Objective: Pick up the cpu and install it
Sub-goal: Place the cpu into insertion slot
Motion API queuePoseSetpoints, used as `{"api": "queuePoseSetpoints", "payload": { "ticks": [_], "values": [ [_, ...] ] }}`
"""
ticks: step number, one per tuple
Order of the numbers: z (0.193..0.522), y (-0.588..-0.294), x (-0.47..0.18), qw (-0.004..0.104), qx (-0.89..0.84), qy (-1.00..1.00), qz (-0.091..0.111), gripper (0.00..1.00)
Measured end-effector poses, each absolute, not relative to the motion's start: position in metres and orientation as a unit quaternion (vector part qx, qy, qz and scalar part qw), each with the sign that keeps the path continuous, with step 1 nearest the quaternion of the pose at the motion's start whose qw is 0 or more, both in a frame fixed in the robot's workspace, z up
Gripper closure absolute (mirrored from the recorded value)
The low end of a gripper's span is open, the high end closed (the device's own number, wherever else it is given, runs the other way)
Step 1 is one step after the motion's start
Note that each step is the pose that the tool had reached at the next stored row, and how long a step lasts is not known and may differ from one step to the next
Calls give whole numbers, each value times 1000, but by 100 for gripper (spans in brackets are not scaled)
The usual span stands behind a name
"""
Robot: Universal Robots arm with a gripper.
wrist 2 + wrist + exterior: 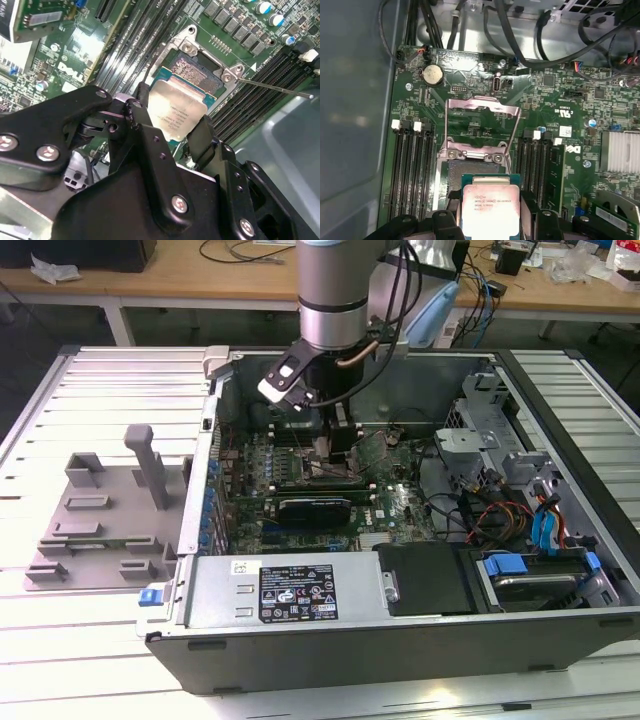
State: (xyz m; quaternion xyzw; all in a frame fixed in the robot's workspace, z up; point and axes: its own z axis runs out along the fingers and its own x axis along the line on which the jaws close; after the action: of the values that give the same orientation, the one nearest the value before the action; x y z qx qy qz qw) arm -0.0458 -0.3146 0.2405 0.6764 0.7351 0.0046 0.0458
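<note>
The cpu (490, 206), a flat square chip with a shiny silver top and green rim, sits between my gripper's (490, 212) black fingers, which are shut on its two opposite edges. It hangs tilted just above the open motherboard socket (470, 172), partly over it; whether they touch I cannot tell. The socket's metal load frame (481, 107) is swung open beyond it. In the second wrist view the cpu (177, 112) sits between the fingers (142, 107), with the socket (197, 67) beyond. In the exterior view my gripper (335, 445) reaches down into the open computer case (400, 635).
Black memory slots (412, 165) flank the socket on both sides. A silver heatsink (620, 152) and cables (520, 30) lie nearby. A grey fixture plate (100, 515) with upright blocks sits on the exterior view's left of the case. A drive cage (480, 430) is at the right.
</note>
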Motion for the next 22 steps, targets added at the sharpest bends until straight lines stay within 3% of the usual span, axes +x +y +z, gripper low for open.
{"api": "queuePoseSetpoints", "payload": {
  "ticks": [22],
  "values": [
    [212,-308,-45,48,683,728,1,45]
  ]
}}
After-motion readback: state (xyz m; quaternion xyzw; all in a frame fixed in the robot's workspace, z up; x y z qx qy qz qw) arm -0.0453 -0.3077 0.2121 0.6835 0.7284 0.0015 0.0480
